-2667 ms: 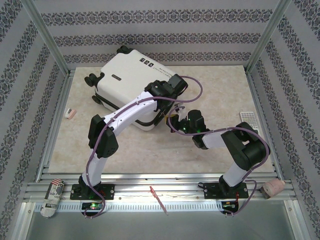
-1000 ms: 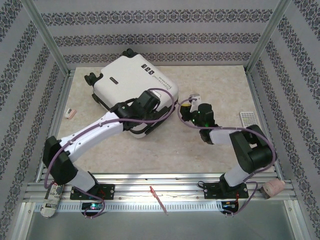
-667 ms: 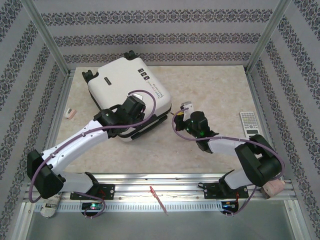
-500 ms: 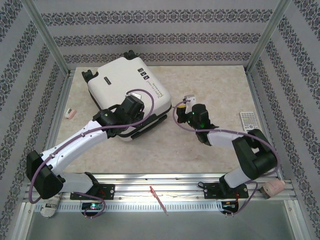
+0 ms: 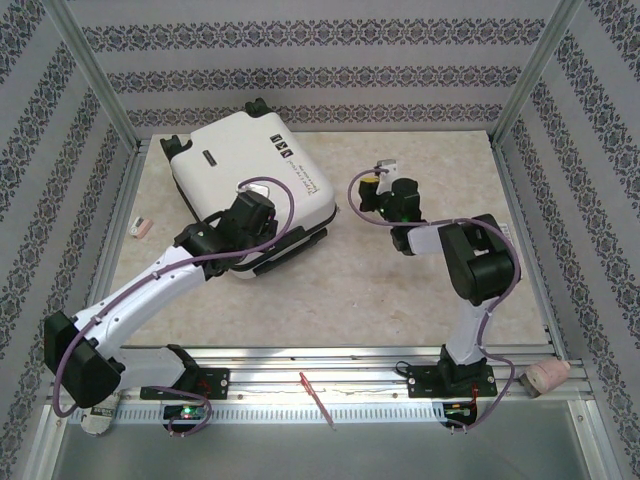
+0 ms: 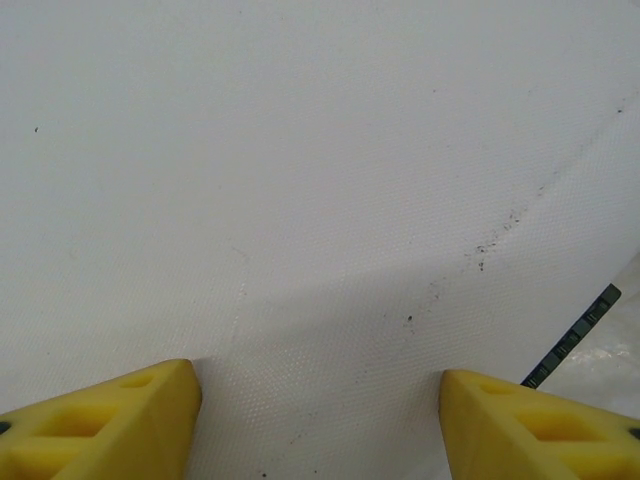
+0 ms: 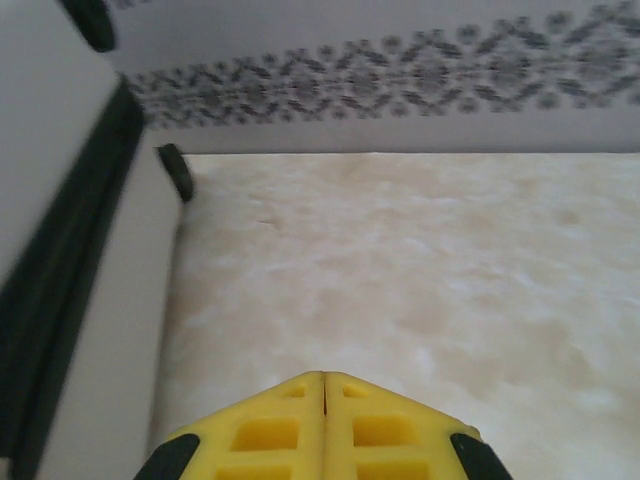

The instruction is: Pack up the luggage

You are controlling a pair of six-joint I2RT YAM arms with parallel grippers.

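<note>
Turns closed white suitcase (image 5: 250, 160) slightly on counter (image 5: 420, 300) compared with a second ago, left gripper (image 6: 318, 372) spread on shell, right gripper (image 7: 323, 378) pressed together nearby; likely repositioning, not loading.

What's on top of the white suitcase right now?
The left gripper, fingers apart, is over the closed suitcase; contact is unclear. The shell beneath that arm and the inside are hidden.

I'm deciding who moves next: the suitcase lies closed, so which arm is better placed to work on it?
Probably left: the left tool is open, close against the white shell of the luggage. The right tool is shut, over the table beside it.
</note>
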